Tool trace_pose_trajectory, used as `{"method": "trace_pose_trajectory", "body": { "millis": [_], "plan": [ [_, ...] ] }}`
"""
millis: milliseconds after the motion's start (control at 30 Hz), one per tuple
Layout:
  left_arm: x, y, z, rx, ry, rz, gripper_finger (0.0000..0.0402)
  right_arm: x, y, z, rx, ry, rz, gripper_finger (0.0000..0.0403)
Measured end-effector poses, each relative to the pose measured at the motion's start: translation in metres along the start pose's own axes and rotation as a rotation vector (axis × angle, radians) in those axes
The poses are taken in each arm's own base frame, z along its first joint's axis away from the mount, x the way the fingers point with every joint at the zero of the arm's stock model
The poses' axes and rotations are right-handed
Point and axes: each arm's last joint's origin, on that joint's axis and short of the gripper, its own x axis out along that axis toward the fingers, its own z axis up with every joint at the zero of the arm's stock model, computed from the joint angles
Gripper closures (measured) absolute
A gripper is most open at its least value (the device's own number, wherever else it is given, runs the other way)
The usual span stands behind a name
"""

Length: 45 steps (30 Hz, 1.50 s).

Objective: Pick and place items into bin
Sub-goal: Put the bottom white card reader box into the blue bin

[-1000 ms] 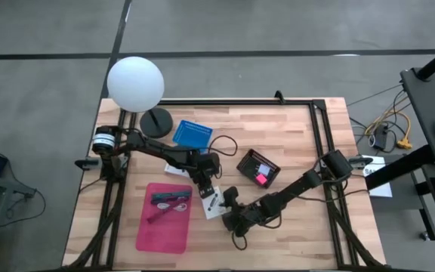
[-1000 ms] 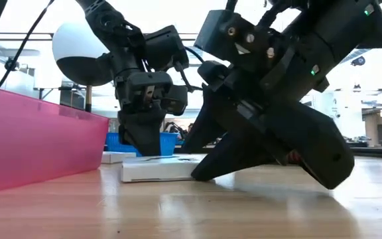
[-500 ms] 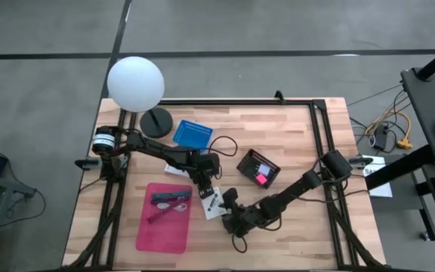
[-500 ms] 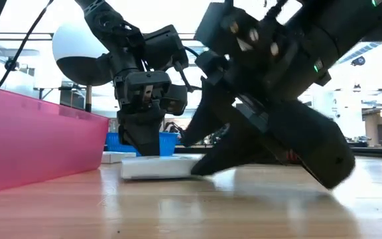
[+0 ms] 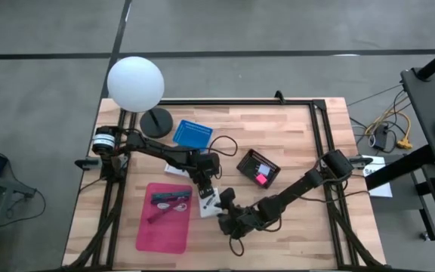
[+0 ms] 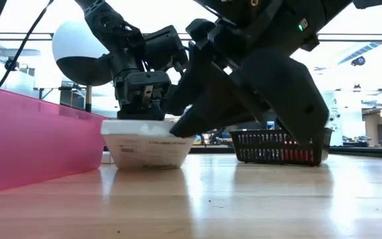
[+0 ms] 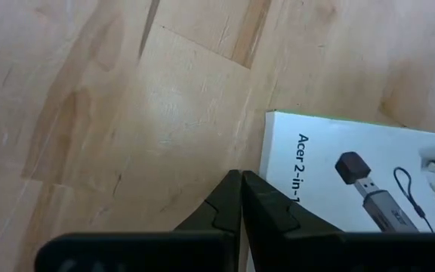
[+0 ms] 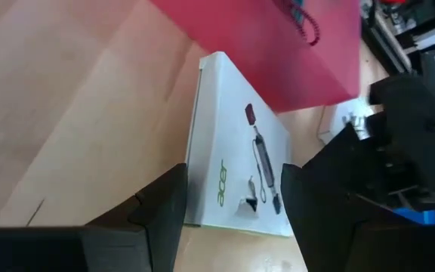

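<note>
A white Acer box sits between my two grippers, just right of the pink bin. It is tilted, with its lower edge on the table. My right gripper comes from the right with a finger on each long side of the box. My left gripper is shut, pointing down at the box's far edge. A teal-handled tool lies in the bin. My right gripper pinches the white box between its two fingers, one on each long side, lying along the box and slanting down from the table's right. The box is tipped up, its lower edge on the table. My left gripper's shut tips stand beside the box's edge; I cannot tell whether they touch it.
A black mesh basket stands right of the grippers. A blue tray and a lamp with a white globe are at the far left. Another white card lies under the left arm. Bare wood lies to the near right.
My right gripper has moved toward the table's left, toward the bin, and has risen in the low view. The white box lay flat on the table; it now stands tipped up on one edge and has slid slightly toward the bin.
</note>
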Motion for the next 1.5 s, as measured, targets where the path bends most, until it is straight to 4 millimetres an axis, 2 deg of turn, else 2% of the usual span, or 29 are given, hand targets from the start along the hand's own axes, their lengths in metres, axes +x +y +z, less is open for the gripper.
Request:
{"method": "trace_pose_trajectory", "body": {
  "millis": [600,833,1500],
  "plan": [
    [0.000,-0.002,0.000,0.001,0.014,-0.041,0.0401,-0.006,-0.010,0.009,-0.001,0.003,-0.106,0.0204],
    [0.000,-0.006,0.004,0.016,-0.004,-0.097,0.0401,-0.012,-0.022,0.020,0.021,-0.010,-0.204,0.0204],
    [0.000,-0.008,0.005,0.028,-0.013,-0.126,0.0401,-0.013,-0.023,0.024,0.038,-0.023,-0.172,0.0204]
  ]
}}
